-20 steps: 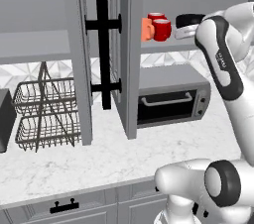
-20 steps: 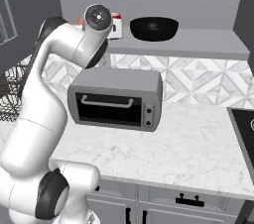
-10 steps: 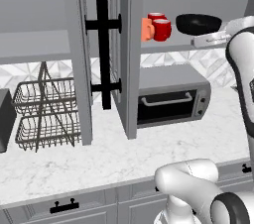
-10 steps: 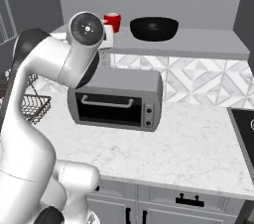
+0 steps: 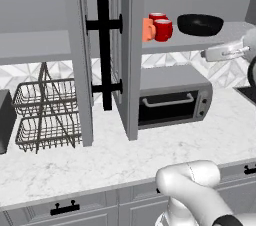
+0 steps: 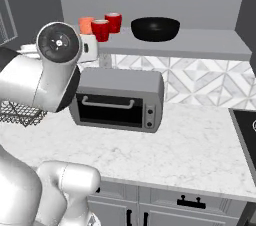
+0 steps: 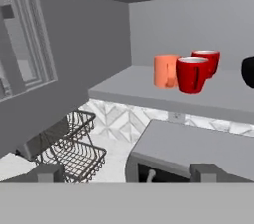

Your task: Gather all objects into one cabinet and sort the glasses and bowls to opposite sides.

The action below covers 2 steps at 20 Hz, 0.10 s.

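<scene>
While two glossy red mugs (image 7: 192,74), one pale orange cup (image 7: 165,71) and one wide black bowl (image 6: 155,28) sit on the grey cabinet shelf (image 6: 200,41), the bowl sits apart on the right. Both dark fingers (image 7: 48,172) stand spread wide, empty, touching nothing.

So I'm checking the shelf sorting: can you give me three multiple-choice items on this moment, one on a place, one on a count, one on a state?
1. Where does the black bowl stand relative to the mugs?
A. on the shelf, apart from them
B. inside the toaster oven
C. in the wire basket

2. How many red mugs are on the shelf?
A. one
B. two
C. four

3. What is the state of the toaster oven door?
A. shut
B. hanging open
C. missing

Key: 1 A, the bowl sits with a gap from the red mugs; 2 B, two show beside the orange cup; 3 A, the door lies flat, its handle up.
</scene>
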Available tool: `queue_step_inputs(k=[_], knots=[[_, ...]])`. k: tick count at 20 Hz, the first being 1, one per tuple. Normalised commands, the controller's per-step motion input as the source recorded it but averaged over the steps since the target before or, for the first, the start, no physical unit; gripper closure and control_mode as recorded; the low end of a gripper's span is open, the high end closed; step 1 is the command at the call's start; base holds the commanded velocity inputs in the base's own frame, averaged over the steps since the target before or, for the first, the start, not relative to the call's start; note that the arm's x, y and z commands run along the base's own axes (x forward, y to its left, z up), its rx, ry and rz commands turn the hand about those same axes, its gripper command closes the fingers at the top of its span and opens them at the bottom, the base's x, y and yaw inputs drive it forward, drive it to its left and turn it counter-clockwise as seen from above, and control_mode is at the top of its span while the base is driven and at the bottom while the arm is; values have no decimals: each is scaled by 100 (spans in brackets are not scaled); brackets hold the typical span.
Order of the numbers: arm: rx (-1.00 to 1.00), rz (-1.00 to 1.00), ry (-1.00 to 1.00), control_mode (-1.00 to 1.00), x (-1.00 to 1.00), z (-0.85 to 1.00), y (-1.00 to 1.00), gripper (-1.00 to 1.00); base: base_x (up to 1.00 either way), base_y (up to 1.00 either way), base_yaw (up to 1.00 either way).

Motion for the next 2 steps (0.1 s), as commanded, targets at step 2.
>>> queue_step_inputs(k=[2], knots=[[0, 0, 3, -100, -38, -3, 21, -100, 0, 0, 0]])
